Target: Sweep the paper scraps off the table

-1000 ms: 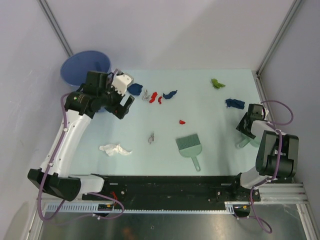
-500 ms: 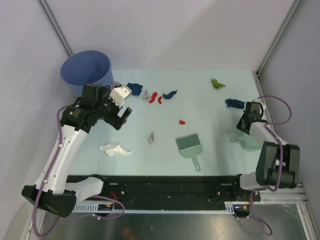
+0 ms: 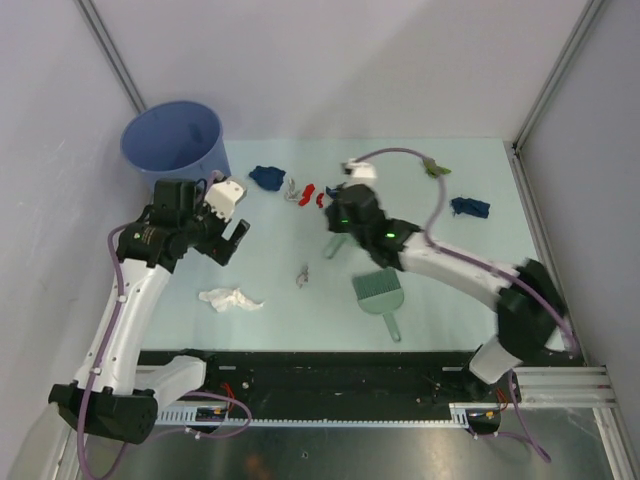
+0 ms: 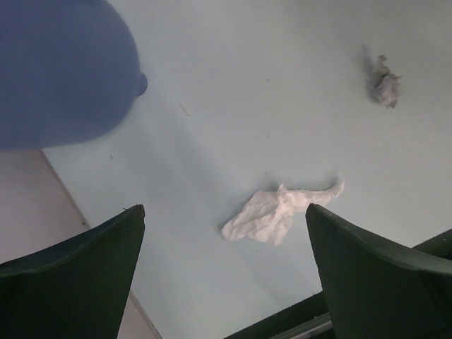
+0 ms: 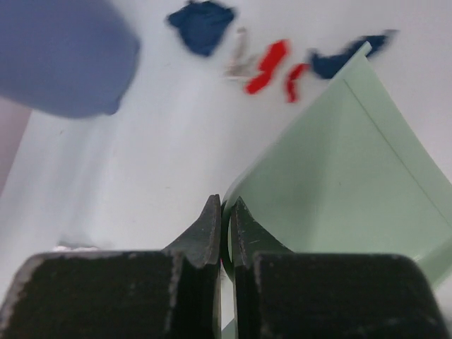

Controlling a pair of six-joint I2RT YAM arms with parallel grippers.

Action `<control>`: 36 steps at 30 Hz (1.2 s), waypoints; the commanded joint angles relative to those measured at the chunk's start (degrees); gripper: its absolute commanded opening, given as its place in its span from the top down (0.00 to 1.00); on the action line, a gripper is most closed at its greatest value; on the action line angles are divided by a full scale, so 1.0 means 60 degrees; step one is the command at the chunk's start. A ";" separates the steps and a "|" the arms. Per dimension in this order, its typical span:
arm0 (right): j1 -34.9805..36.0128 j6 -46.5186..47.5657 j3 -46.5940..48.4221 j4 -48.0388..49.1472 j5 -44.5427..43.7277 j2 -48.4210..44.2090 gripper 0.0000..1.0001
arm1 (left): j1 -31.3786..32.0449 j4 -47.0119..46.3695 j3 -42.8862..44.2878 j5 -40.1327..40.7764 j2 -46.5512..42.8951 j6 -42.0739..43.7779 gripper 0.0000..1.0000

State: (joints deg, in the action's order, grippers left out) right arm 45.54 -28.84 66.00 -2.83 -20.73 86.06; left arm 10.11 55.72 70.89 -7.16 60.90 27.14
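Green dustpan (image 5: 339,183) now near red scraps (image 5: 267,65)

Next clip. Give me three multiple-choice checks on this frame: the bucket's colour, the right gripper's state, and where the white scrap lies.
1. What colour is the bucket?
A blue
B red
C white

2. The right gripper is
A wide open
B shut on nothing
C shut on the dustpan

3. Where is the white paper scrap?
A in the bucket
B on the table
C in the dustpan

Answers:
1 A: its wall and inside are blue.
2 C: the right wrist view shows the jaws closed on the mint-green dustpan's edge.
3 B: it lies flat on the bare surface on the left arm's side.
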 commanded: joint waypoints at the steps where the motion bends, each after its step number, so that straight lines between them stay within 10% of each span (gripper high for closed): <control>1: 0.1270 -0.0044 0.2604 0.0590 -0.0587 0.2351 1.00 | -0.0263 -0.0249 -0.0243 0.0402 -0.0306 0.0253 0.00; 16: 0.2225 -0.0349 0.9228 -0.2091 -0.0751 0.8975 1.00 | -0.0484 -0.0293 -0.0551 0.0768 -0.0439 0.0282 0.00; 19: 0.2225 -0.0437 0.9552 -0.2224 -0.0166 0.9123 0.71 | -0.0498 -0.0293 -0.0580 0.0768 -0.0512 0.0297 0.00; 20: 0.2225 -0.0437 0.9480 -0.2209 -0.0061 0.9065 0.45 | -0.0484 -0.0308 -0.0580 0.0754 -0.0498 0.0282 0.00; 26: 0.2225 0.0511 0.8676 -0.1816 0.0744 0.7340 0.01 | -0.0498 -0.0279 -0.0317 0.0287 -0.0453 0.0224 0.00; 36: 0.0078 0.0927 0.3126 -0.2369 0.1695 0.0896 0.00 | 0.0228 -0.0322 0.0825 -0.4347 0.0028 0.0499 0.06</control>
State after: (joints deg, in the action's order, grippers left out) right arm 55.86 -22.24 94.56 -15.62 -14.00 107.57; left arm 7.60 55.27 71.75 -13.30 59.27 28.01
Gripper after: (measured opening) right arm 0.995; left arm 0.986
